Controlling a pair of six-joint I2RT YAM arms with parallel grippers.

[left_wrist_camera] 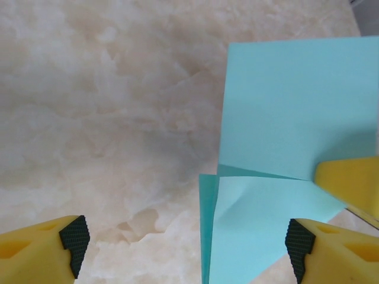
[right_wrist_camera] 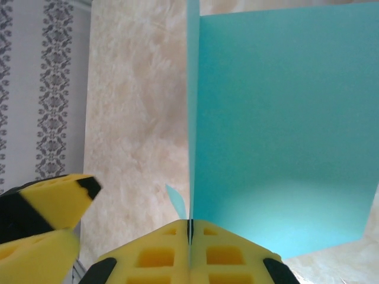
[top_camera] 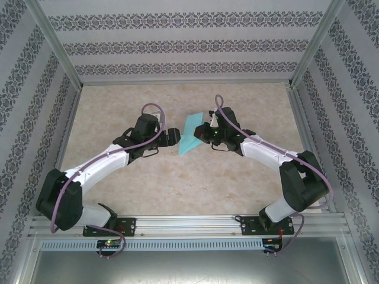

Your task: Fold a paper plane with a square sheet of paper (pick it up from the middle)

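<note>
while right end effector (right_wrist_camera: 190, 228) pinches the paper (right_wrist_camera: 278, 136) edge | left end effector (left_wrist_camera: 186, 245) spread, paper just beside one finger (left_wrist_camera: 334, 260)

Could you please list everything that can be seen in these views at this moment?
sheet of paper: one, teal, partly folded, mid-table between the two grippers.
table: one, beige marbled top, under the arms.
walls: three, white with grey patterned bands, around the table.
frame rail: one, silver metal, along the near edge, carrying the arm bases.
left arm and right arm: two, black and white with purple cables, reaching in from the near edge.
left gripper: one, yellow fingers with black pads, open beside the paper.
right gripper: one, yellow, shut on the paper's edge.
</note>
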